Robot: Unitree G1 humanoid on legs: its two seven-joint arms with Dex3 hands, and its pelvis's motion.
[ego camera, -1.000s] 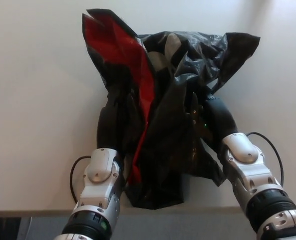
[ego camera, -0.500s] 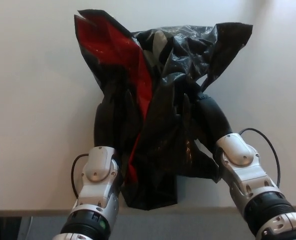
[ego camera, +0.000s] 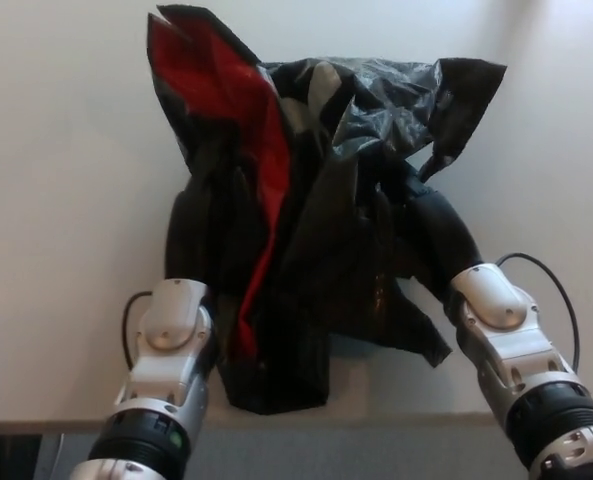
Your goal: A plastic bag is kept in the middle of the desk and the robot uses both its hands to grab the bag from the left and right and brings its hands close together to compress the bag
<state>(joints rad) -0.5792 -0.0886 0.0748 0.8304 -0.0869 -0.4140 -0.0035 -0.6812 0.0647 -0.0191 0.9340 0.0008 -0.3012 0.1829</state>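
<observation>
A: Which way does the bag (ego camera: 306, 220) run?

B: Its long axis goes from the near desk (ego camera: 56, 200) edge away from the robot. The red-lined flap points up and far-left, and a black corner sticks out far-right.

A: And against the hands?

B: It sits bunched between them. The left hand (ego camera: 191, 235) presses its left flank, the right hand (ego camera: 438, 235) its right flank, and film drapes over both. I cannot tell whether the fingers are spread or curled; black on black hides them.

A: Any change from half a second ago?

B: The left arm has swung outward to the left and the right wrist sits slightly further right. The bag looks a little wider at its middle, red flap still raised.
</observation>
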